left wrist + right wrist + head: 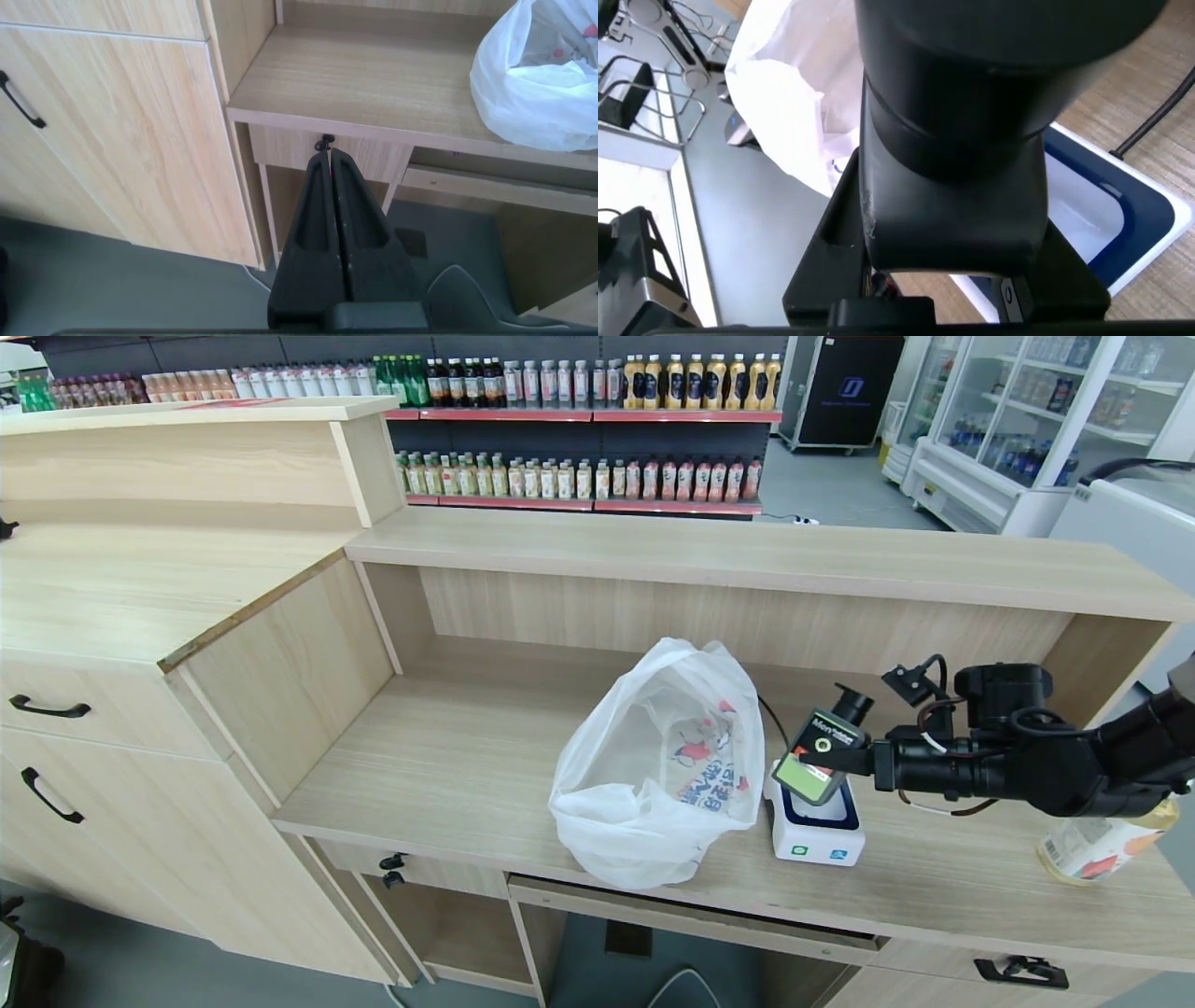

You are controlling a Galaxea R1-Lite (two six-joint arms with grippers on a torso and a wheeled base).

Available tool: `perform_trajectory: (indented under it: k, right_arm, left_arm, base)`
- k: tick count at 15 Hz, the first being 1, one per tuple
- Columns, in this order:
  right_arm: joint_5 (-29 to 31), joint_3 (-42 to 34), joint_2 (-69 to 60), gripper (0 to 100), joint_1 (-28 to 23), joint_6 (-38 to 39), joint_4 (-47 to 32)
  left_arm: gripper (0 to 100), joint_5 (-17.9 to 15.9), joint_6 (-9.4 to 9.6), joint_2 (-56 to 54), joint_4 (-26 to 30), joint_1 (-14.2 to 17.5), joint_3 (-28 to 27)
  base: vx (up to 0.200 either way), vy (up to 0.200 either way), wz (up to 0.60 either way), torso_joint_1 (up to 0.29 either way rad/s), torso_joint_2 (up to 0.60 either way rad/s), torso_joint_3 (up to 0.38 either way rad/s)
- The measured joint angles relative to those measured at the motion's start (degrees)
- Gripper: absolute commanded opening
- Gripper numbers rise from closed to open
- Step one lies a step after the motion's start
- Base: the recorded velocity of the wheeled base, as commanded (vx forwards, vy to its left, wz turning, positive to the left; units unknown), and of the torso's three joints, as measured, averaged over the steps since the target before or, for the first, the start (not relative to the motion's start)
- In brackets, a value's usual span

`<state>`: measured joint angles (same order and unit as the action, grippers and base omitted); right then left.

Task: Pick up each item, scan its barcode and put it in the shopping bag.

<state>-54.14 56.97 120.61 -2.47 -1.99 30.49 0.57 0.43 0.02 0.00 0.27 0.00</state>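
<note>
Find the right claw (pixel 834 761) pinched tight on a small green-labelled container (pixel 810 775) with a dark cap, held tilted just above the white-and-blue scanner (pixel 817 826). Treat this as the scanning step.

Roll the wrist to bring the barcode face down toward the scanner window. Cannot tell the coded face from here, so roll slowly, pausing at each face. Hover close over the window without touching it, and avoid masking the label with the fingers. Grip firmly enough to prevent slipping during the roll.

After the read, carry toward 9 o'clock to the shopping bag (pixel 653 775), slumped on the table (pixel 448 756) just beside the scanner, with its mouth loosely open. Lift over the rim first, lower well inside, then release, to avoid dragging the thin plastic or nudging the scanner. Mind the black cable (pixel 771 721) at 11 o'clock of the scanner.

Count the bottle (pixel 1097 849) at 3 o'clock, near the table's edge and partly under the arm, as a likely later item. Leave the left claw (pixel 330 168), fingers pressed together and empty, parked low before the table's near side.
</note>
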Motion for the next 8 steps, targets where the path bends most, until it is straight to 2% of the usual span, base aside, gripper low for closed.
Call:
perform_trajectory:
  k: [1, 4, 8]
  right_arm:
    - [0.15, -0.13, -0.09, 0, 0.02, -0.01, -0.02]
    - [5.56, -0.41, -0.07, 0, 0.0, -2.96, -0.17]
    - [3.43, -1.12, -0.09, 0, -0.37, -3.56, -0.15]
  left_arm:
    - [0, 0.0, 0.01, -0.02, 0.0, -0.02, 0.0]
    - [0, 0.02, 0.01, 0.0, 0.0, -0.05, 0.0]
    - [0, 0.0, 0.01, 0.0, 0.0, 0.0, 0.0]
  base:
    - [0.0, 0.0, 0.0, 0.0, 0.0, 0.0]
    - [0.0, 0.0, 0.0, 0.0, 0.0, 0.0]
    - [0.0, 0.0, 0.0, 0.0, 0.0, 0.0]
